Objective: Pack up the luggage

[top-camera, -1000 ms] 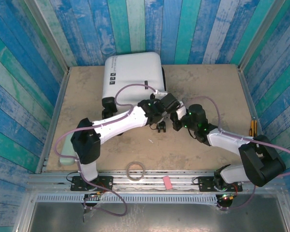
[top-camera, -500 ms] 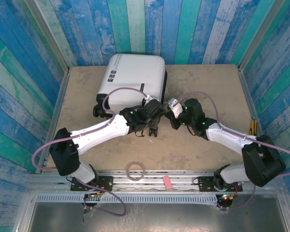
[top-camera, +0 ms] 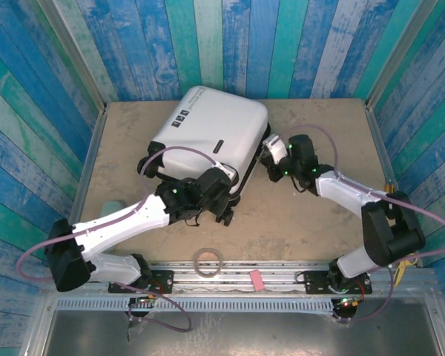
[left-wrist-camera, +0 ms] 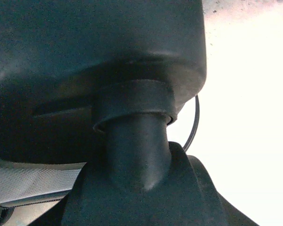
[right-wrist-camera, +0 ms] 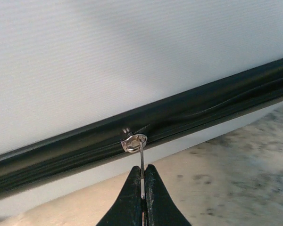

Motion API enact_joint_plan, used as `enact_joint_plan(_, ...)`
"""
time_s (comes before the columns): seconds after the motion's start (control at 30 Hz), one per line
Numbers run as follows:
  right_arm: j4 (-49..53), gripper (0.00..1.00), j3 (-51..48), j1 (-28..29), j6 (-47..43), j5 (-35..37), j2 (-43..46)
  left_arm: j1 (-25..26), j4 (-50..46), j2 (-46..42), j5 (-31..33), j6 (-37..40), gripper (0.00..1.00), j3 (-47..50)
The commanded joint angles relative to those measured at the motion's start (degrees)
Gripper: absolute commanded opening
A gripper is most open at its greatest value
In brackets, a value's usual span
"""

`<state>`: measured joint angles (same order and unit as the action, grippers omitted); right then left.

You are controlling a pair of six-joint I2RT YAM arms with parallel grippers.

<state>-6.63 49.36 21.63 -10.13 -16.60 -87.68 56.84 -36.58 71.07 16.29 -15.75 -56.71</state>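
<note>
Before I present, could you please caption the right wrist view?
Right gripper pinching the zipper pull on the black zipper band of the white luggage.

Left arm, right arm extended forward — right pincer pinched shut.

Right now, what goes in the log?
luggage: closed | right end effector: shut on zipper pull | left end effector: gripping wheel
</note>
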Motion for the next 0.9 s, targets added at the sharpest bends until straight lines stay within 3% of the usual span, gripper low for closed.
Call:
enact_joint_plan(0.0,-4.8,0.0,4.7,-5.2,4.4,9.7,-2.8,2.0,2.8,-8.2,-5.8,7.4,0.0,1.1)
enact_joint_plan(0.17,-5.2,0.0,11.1,-11.1,9.0,13.4,-9.8,5.4,4.3,-11.1,-4.9,12.1,0.0,3.6)
enact_joint_plan(0.33,-3.1,0.0,20.4,-16.0,9.0,10.0,-17.9,6.1,4.2,-14.2,-7.2,16.6,0.0,5.8)
enact_joint_plan(0.53,2.8,0.02,30.6,-17.6,1.2,2.2,-26.6,6.8,5.7,-19.2,-12.7,24.6,0.0,10.4)
enact_joint_plan(0.6,3.2,0.14,31.8,-17.6,1.8,1.8,-27.8,6.9,6.6,-20.6,-12.2,26.5,0.0,11.6)
enact_joint_plan(0.63,3.6,0.27,32.4,-17.6,2.5,1.2,-28.1,6.9,6.8,-21.2,-11.2,27.2,0.0,11.9)
enact_joint_plan(0.67,3.8,0.34,32.8,-17.7,3.2,1.2,-28.2,6.9,7.1,-21.5,-9.8,27.5,0.09,12.0)
enact_joint_plan(0.7,4.2,0.36,33.6,-17.7,3.9,0.7,-28.5,6.8,7.7,-22.0,-7.1,27.1,0.35,12.1)
enact_joint_plan(0.73,4.9,0.37,34.5,-17.8,4.0,-0.3,-28.8,6.9,8.3,-22.4,-4.2,26.7,0.54,12.3)
enact_joint_plan(0.8,6.3,0.38,36.4,-17.8,4.1,-1.9,-29.4,6.8,9.2,-23.1,0.7,25.9,0.69,12.2)
enact_joint_plan(0.87,7.7,0.38,38.9,-17.7,3.9,-4.4,-30.2,6.9,9.5,-24.0,5.1,24.0,0.75,11.6)
